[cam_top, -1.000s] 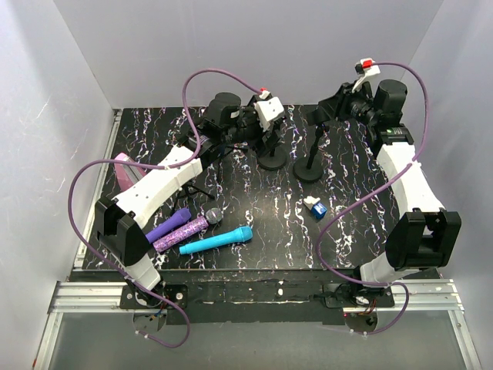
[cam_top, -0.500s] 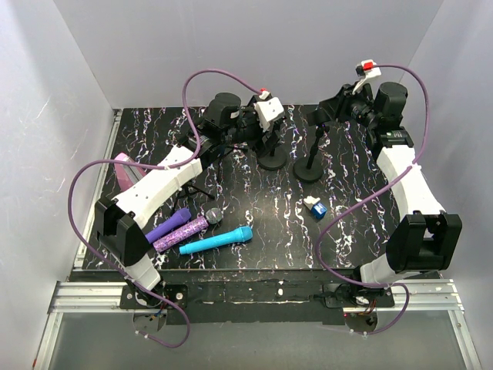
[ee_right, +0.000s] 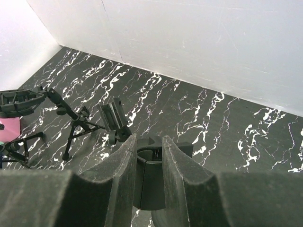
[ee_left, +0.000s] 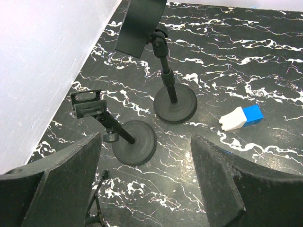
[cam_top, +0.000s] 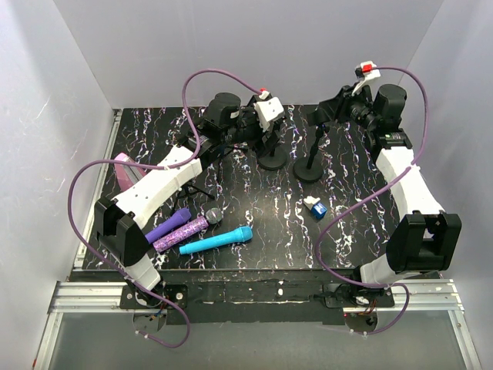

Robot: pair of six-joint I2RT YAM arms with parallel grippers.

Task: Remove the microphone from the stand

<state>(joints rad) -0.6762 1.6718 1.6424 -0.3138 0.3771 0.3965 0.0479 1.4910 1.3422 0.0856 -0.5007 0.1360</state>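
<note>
Empty black clip: atop the right-hand stand [cam_top: 310, 171], far back on the bench [cam_top: 269, 258].
Right end effector [ee_right: 149, 142]: clamped around that clip, with no microphone in it.
Left end effector [ee_left: 147, 138]: open, holding nothing, hovering over the other empty stand [ee_left: 130, 144], well apart from that clip.

Black, white-veined table [cam_top: 262, 254]: left stand [cam_top: 273, 161] and right stand [cam_top: 310, 171] rise at the back, while a purple microphone [cam_top: 169, 224], glittery microphone [cam_top: 189, 229] and cyan microphone [cam_top: 217, 240] lie front-left, near a blue-and-white block [cam_top: 315, 207].
</note>
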